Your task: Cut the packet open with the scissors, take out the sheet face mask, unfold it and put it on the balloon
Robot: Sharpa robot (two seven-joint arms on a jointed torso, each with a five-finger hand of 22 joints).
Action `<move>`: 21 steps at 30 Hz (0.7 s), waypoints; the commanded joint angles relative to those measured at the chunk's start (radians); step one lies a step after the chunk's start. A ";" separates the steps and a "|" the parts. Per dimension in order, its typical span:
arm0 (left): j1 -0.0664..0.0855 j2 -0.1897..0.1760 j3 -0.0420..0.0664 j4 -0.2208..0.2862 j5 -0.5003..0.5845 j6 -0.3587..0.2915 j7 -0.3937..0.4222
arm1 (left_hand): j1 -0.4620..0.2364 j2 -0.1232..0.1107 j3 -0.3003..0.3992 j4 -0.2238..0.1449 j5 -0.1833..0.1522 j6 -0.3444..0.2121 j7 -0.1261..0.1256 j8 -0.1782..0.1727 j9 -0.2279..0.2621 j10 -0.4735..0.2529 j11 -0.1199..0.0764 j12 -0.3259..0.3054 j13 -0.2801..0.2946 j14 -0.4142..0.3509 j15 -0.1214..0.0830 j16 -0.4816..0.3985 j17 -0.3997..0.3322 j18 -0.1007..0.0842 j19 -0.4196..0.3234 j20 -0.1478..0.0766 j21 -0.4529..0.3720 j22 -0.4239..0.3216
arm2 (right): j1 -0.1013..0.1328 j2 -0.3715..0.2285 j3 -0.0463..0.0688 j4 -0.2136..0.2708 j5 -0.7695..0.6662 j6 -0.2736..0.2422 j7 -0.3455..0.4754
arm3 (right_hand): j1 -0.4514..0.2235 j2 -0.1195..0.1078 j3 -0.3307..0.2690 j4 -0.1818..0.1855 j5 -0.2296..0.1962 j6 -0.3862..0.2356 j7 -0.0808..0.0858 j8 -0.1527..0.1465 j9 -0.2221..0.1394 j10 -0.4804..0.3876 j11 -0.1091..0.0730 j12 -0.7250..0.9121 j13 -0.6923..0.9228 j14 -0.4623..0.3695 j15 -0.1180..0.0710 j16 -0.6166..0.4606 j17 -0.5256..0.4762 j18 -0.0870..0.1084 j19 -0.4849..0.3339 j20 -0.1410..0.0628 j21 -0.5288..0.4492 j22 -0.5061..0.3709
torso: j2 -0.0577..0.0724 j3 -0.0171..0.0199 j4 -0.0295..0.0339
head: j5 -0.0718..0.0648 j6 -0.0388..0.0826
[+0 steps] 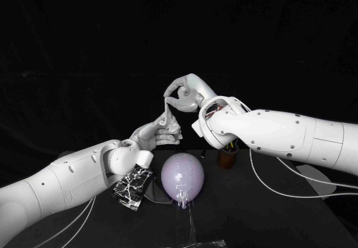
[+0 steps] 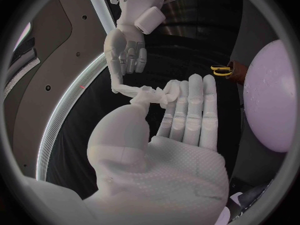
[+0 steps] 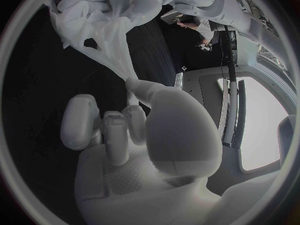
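Observation:
The white sheet mask (image 1: 165, 112) hangs stretched as a narrow strip above the table between my two hands. My left hand (image 1: 157, 135) grips its bunched lower end. My right hand (image 1: 187, 93) pinches its upper end between thumb and a finger. In the left wrist view the mask (image 2: 140, 92) runs from my left hand (image 2: 181, 120) to my right hand (image 2: 128, 47). The right wrist view has the mask (image 3: 103, 30) stretched from my right hand (image 3: 144, 130). The pale lilac balloon (image 1: 183, 178) (image 2: 272, 100) stands below both hands. The black-and-white packet (image 1: 133, 188) lies under my left forearm.
A brown holder (image 1: 228, 155) behind the balloon carries the yellow-handled scissors (image 2: 220, 71). The balloon sits on a clear stand (image 1: 195, 238) near the table's front edge. White cables (image 1: 283, 178) trail across the table under my right arm.

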 commanded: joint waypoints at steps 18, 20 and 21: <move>0.002 0.000 0.000 -0.011 -0.003 -0.087 0.068 | 0.380 -0.055 0.299 -0.194 -0.001 0.045 -0.056 0.103 0.081 0.102 -0.055 0.026 0.025 0.042 -0.048 0.001 0.022 0.001 -0.027 -0.035 0.123 0.080 | -0.002 -0.051 0.000 0.053 -0.002 0.013 0.006 | -0.001 0.008 0.002 -0.003 0.003 0.005 0.000 0.006 0.001 0.003 0.001 -0.006 0.085 0.106 -0.003 0.003 0.263 -0.004 0.003 -0.002 -0.005 0.169 | -0.001 0.0003 -0.0004 | 0.003 -0.001; 0.002 -0.002 0.000 -0.011 0.000 -0.096 0.074 | 0.374 -0.059 0.317 -0.196 -0.001 0.042 -0.056 0.109 0.087 0.105 -0.056 0.026 0.026 0.042 -0.048 0.000 0.024 0.000 -0.034 -0.036 0.135 0.088 | -0.002 -0.066 0.000 0.065 -0.002 0.014 0.004 | -0.001 0.008 0.002 -0.003 0.003 0.005 0.000 0.006 0.001 0.003 0.001 -0.006 0.085 0.106 -0.003 0.003 0.263 -0.004 0.003 -0.002 -0.005 0.169 | -0.001 0.0002 -0.0009 | 0.003 -0.001; 0.002 -0.003 0.000 -0.011 0.002 -0.101 0.077 | 0.368 -0.061 0.327 -0.196 -0.002 0.041 -0.056 0.112 0.090 0.106 -0.055 0.026 0.027 0.042 -0.048 0.000 0.024 0.000 -0.039 -0.036 0.142 0.093 | -0.002 -0.079 0.000 0.075 -0.002 0.013 0.002 | -0.003 0.010 0.001 -0.003 0.003 0.004 0.001 0.006 0.001 0.003 0.001 -0.006 0.086 0.106 -0.003 0.003 0.263 -0.005 0.003 -0.002 -0.003 0.169 | -0.001 0.0000 -0.0010 | 0.004 0.000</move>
